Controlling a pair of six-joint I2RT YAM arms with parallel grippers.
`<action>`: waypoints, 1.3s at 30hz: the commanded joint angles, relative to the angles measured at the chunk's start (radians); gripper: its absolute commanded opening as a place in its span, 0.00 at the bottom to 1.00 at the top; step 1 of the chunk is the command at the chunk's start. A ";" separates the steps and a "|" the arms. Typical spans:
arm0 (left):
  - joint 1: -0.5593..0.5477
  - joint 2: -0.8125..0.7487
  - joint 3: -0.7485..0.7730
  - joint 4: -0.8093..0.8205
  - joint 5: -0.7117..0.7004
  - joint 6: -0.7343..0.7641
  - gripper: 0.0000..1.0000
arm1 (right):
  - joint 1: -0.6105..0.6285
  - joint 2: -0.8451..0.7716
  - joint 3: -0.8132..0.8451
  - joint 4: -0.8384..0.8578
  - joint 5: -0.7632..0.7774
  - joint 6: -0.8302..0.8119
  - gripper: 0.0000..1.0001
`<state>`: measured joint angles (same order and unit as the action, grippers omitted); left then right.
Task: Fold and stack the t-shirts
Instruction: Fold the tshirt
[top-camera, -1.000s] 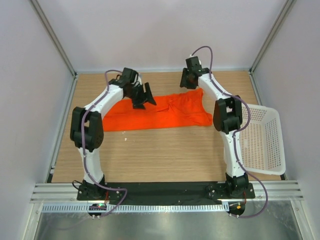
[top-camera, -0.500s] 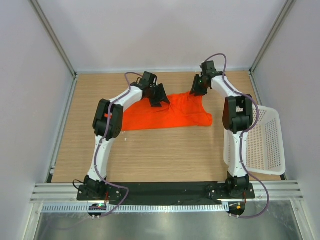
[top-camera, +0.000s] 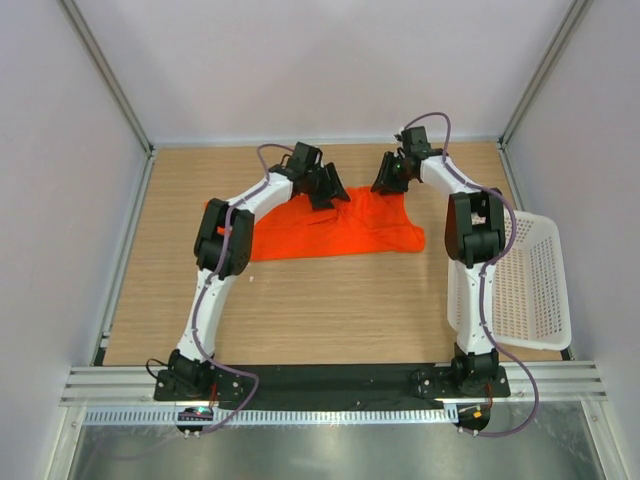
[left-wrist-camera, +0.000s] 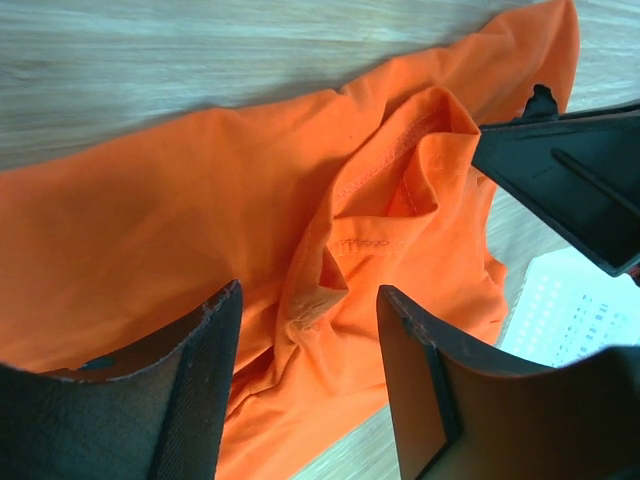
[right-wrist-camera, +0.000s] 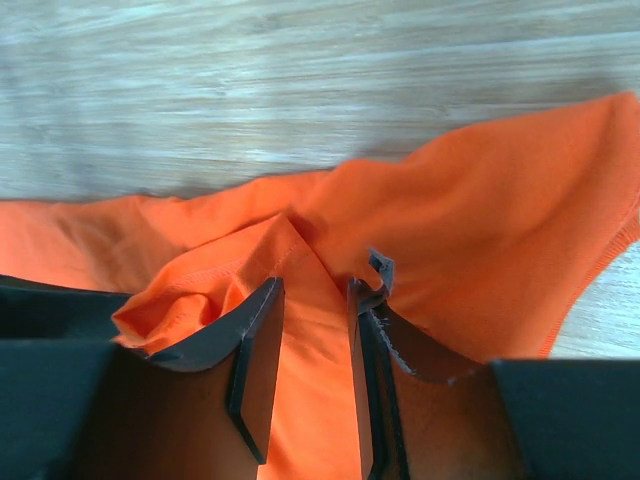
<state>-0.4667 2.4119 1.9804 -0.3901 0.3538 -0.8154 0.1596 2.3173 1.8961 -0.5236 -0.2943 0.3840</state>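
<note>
Nearest me, bare light-wood tabletop (top-camera: 320, 310); a white plastic lattice basket (top-camera: 530, 290) sits outboard of the right arm, nothing in it. Beyond that, the plain orange-red thin-fabric t-shirt (top-camera: 300, 228) lies under both hands. Change noted: the left gripper (left-wrist-camera: 310, 290) has travelled in along the shirt toward the right gripper (right-wrist-camera: 315, 290). Left jaws, now narrower, straddle a raised ridge without pinching. Right jaws stand narrow, still open over the cloth. Judged: a fold is being set up and nothing is stacked.
</note>
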 joint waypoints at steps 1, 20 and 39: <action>-0.009 0.016 0.052 0.050 0.020 -0.021 0.57 | -0.003 -0.059 0.034 0.059 -0.037 0.035 0.38; 0.022 0.044 0.089 -0.027 -0.010 -0.039 0.16 | -0.005 0.022 0.058 0.091 -0.089 0.087 0.34; 0.051 0.030 0.038 -0.055 -0.018 -0.037 0.02 | -0.009 0.030 0.027 0.134 -0.037 0.133 0.12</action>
<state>-0.4316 2.4573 2.0293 -0.4389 0.3428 -0.8581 0.1551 2.3817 1.9144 -0.4335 -0.3656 0.5034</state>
